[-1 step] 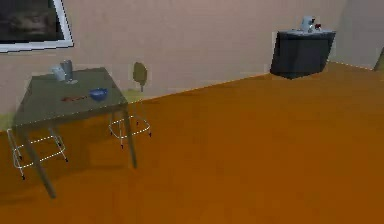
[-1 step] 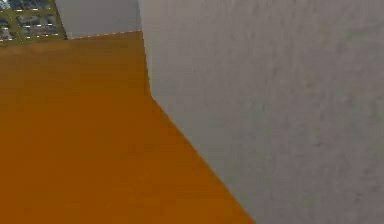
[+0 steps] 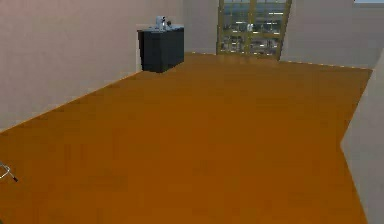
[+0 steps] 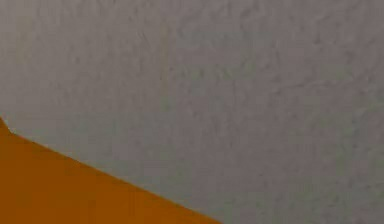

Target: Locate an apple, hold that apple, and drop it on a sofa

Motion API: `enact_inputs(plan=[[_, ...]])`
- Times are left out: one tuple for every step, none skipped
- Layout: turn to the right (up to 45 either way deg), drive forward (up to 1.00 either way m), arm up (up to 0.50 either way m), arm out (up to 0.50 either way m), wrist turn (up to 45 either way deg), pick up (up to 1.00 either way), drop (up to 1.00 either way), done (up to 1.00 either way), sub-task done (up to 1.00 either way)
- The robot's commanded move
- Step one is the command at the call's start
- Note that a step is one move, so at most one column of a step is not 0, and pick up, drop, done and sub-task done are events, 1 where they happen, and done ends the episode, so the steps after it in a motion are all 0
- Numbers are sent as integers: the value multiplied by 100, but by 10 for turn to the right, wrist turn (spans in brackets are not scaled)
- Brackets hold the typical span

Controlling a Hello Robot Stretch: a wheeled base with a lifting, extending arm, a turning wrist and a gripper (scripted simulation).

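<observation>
one dark cabinet (image 3: 160, 52) stands in the upper left-centre of the forward view, against the left wall. small pale items (image 3: 161, 24) sit on its top; their kind cannot be told. right of the cabinet, at the top centre, is a glazed double door (image 3: 253, 28) with a light frame. orange-brown floor (image 3: 200, 140) covers the middle and lower frame. a pale wall (image 3: 60, 50) runs along the left. another wall face (image 3: 370, 130) stands at the right edge. in the arm side view, a grey textured wall (image 4: 230, 90) takes most of the frame, with floor in the lower left corner. hand state: cannot tell. apple position: cannot tell.
</observation>
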Motion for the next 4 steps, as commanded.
enact_inputs(plan=[[0,100,0,0,0,0,0,0,0],[0,100,0,0,0,0,0,0,0],[0,100,0,0,0,0,0,0,0],[30,0,0,0,0,0,0,0,0]])
